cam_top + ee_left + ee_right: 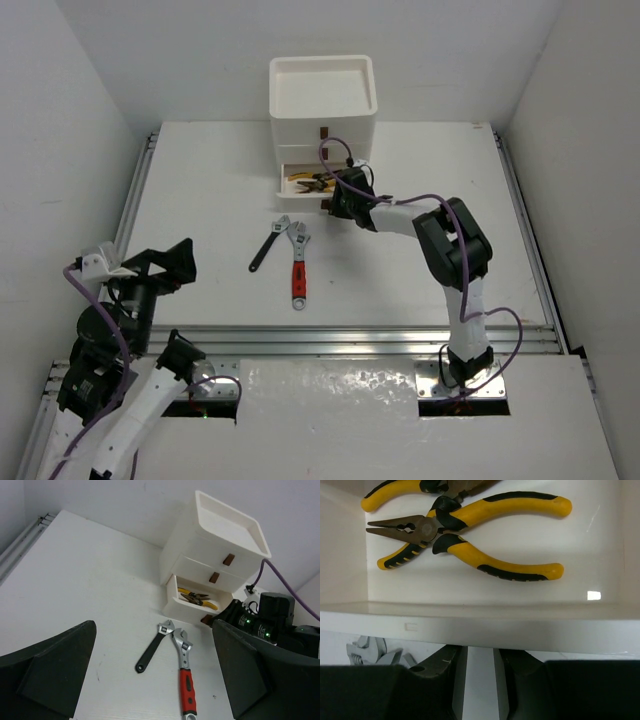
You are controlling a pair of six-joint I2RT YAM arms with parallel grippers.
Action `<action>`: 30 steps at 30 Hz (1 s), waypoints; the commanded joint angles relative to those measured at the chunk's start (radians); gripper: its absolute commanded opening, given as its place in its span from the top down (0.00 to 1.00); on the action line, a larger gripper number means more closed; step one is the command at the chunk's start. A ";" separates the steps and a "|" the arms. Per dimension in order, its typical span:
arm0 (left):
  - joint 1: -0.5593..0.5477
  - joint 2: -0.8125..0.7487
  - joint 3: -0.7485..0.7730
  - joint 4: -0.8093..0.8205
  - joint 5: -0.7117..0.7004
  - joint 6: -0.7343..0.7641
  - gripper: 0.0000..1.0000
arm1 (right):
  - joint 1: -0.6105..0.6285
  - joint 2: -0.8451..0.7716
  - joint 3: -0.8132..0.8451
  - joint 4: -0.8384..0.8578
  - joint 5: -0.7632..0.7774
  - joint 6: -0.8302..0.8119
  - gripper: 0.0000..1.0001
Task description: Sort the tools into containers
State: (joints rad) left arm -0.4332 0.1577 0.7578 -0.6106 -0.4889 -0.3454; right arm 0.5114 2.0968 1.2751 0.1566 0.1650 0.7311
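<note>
- The right gripper is at the front of the open bottom drawer of the white drawer unit. Its fingers are narrow, and I cannot tell whether they clasp the handle.
- The left gripper hangs near its base with its fingers wide and empty.
- Yellow pliers lie in the drawer. A black-handled wrench and a red-handled wrench lie on the table, unsorted.
- Risk: a weak pinch may slip off the handle, or a hard push or pull may move the whole light unit.
- No writing is readable.

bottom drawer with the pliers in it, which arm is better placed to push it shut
right, likely: right tool is closed on the drawer's handle; left tool hangs open, far off
</note>
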 commanded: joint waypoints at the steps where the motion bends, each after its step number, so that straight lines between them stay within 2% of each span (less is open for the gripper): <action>1: -0.006 -0.015 -0.012 0.064 -0.031 0.002 0.00 | 0.003 0.043 0.111 0.126 0.051 0.014 0.73; 8: -0.006 0.000 -0.014 0.066 -0.030 0.000 0.00 | 0.003 0.098 0.153 0.187 0.030 0.036 0.73; 13: -0.006 -0.010 -0.015 0.064 -0.034 -0.001 0.00 | -0.005 0.155 0.256 0.152 0.060 -0.013 0.73; 17: -0.006 -0.006 -0.018 0.069 -0.028 0.002 0.00 | -0.008 0.190 0.283 0.256 -0.010 -0.152 0.74; 21: -0.006 0.008 -0.018 0.072 -0.020 0.005 0.00 | -0.008 0.249 0.372 0.250 -0.076 -0.249 0.74; 24: -0.006 0.009 -0.020 0.074 -0.017 0.006 0.00 | -0.007 0.246 0.328 0.311 -0.099 -0.288 0.71; 28: -0.006 0.013 -0.018 0.075 -0.017 0.008 0.00 | -0.008 0.238 0.245 0.496 -0.117 -0.337 0.64; 30: -0.006 0.013 -0.020 0.075 -0.017 0.008 0.00 | -0.010 0.252 0.257 0.505 -0.105 -0.363 0.64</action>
State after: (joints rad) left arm -0.4332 0.1574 0.7433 -0.5720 -0.5121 -0.3454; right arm 0.4995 2.3615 1.5173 0.4549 0.0772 0.4427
